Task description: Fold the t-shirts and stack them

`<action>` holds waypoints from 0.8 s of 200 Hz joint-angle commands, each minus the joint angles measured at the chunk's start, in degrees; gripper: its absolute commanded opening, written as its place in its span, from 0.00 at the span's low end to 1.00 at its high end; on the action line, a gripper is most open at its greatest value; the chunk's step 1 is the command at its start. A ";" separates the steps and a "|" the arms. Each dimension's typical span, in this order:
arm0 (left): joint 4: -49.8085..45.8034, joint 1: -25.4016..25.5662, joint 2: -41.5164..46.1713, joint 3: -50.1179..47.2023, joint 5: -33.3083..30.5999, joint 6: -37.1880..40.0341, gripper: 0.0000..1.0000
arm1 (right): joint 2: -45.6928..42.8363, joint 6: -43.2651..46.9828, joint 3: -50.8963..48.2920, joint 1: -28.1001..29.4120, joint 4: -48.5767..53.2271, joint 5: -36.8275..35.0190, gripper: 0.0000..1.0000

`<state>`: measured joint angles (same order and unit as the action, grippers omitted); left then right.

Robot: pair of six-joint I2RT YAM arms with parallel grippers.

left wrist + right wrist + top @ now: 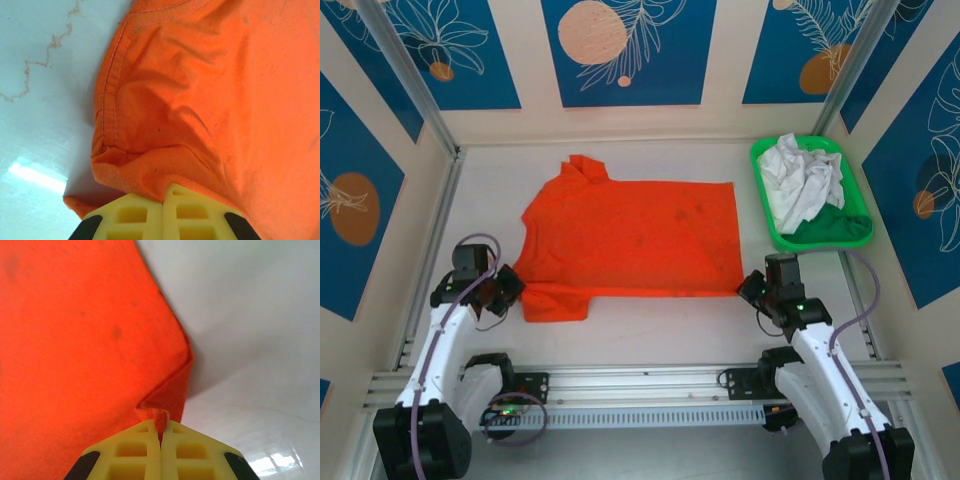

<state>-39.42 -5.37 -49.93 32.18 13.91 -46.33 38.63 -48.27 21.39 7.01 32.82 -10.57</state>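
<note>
Corners of orange-red t-shirt (pixel 630 235) pinched at near edge.
Left gripper (pixel 507 290) and right gripper (pixel 752 288) each clamp a near corner, jaws pressed together on cloth; garment's near edge is held up off table (pixel 650 320); beyond, white t-shirt (pixel 802 180) crumpled in green tray (pixel 757 165).

Left tool (pixel 163 196), right tool (pixel 160 429): apparently clamped.

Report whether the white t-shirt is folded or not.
Not folded: the white t-shirt lies crumpled in a heap in the green tray, with no straight fold lines.
</note>
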 commanded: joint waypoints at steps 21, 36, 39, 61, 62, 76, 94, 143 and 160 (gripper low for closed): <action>1.60 -0.87 -3.91 -4.02 0.93 0.52 0.00 | 1.89 -3.52 -2.70 0.11 1.14 1.69 0.00; 1.88 -0.87 -4.88 -4.71 0.79 0.19 0.00 | 3.26 -4.06 -2.08 0.05 1.75 1.27 0.00; 1.97 -0.87 -5.05 -4.80 0.85 0.18 0.00 | 3.73 -4.22 -1.93 0.03 1.78 1.19 0.00; 2.32 -0.87 -5.78 -5.18 0.43 0.10 0.00 | 7.75 -4.60 -1.39 0.09 0.91 2.48 0.00; 2.37 -0.87 -5.79 -5.19 0.38 0.10 0.00 | 7.94 -4.58 -1.37 0.10 0.88 2.57 0.00; 2.42 -0.87 -5.96 -5.20 0.06 -0.03 0.00 | 10.34 -4.43 -0.71 0.41 0.70 2.82 0.00; 2.34 -0.87 -5.62 -4.49 0.24 -0.37 0.00 | 10.64 -4.59 0.52 1.54 2.01 0.69 0.00; -1.05 -0.87 -4.07 1.40 -1.76 0.59 0.00 | 3.18 -4.25 4.23 3.93 4.71 -3.56 0.00; -0.95 -0.89 -5.13 3.92 -2.62 1.78 0.00 | 3.38 -3.42 6.50 3.98 4.33 -4.15 0.00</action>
<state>-39.03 -5.41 -54.83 31.64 13.87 -46.30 42.59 -52.03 24.08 10.59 35.83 -11.86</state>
